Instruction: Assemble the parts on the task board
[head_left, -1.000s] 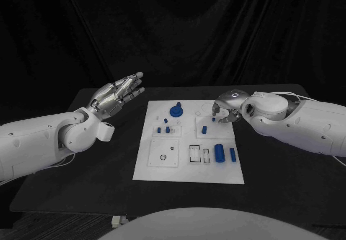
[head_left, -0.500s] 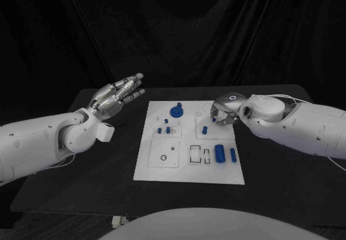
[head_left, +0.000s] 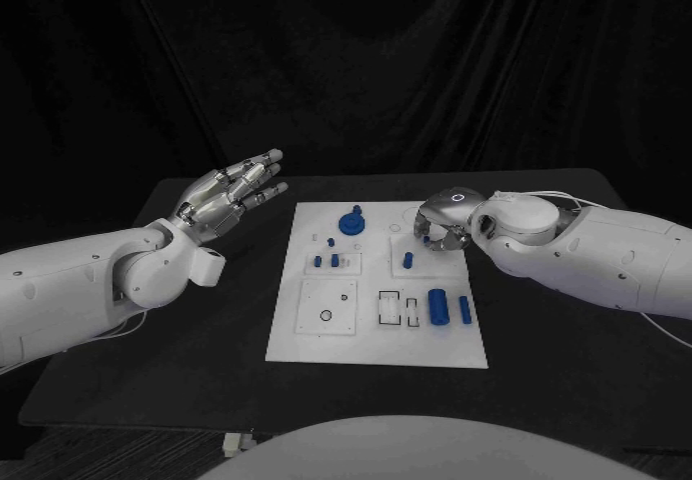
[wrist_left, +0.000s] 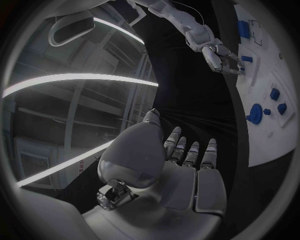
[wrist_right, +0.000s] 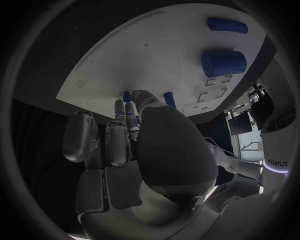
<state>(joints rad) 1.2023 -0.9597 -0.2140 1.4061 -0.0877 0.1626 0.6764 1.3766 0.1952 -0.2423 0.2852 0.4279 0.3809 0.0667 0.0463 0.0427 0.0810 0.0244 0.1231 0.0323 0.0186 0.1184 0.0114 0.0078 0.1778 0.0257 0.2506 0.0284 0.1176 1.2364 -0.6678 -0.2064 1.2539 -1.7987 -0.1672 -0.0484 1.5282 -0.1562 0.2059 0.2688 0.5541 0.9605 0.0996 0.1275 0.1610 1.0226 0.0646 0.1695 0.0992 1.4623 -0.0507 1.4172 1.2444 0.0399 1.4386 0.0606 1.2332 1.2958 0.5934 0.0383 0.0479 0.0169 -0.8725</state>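
The right hand (head_left: 440, 226) hangs over the far right part of the task board (head_left: 378, 345), its fingers (wrist_right: 128, 117) curled downward with the tips close around a small blue piece (wrist_right: 127, 96) standing in the board; whether they actually pinch it or merely hover about it I cannot tell, since the palm hides the contact in the wrist view and the head view is too small; a short blue peg (head_left: 408, 260) stands just on the near side of that hand.

The left hand (head_left: 231, 192) is held up off the table (head_left: 173, 370), to the left of the board and well apart from it; its fingers (wrist_left: 191, 153) are straight, slightly spread, and hold nothing.

The board is a white plate divided into several outlined squares and recesses; at its far middle sits a round blue knob (head_left: 352, 220) on a disc; near it, three small blue pegs (head_left: 327, 258) stand upright, two in a rectangular outline and one outside it, behind the other two; the square at the near left (head_left: 327, 303) carries only two dark rings, one larger than the other; toward the near right, two rectangular outlines (head_left: 391, 306) lie side by side, and beside them lie two blue cylinders, a thick one (head_left: 438, 307) and a thinner one (head_left: 464, 309), parallel and just apart.
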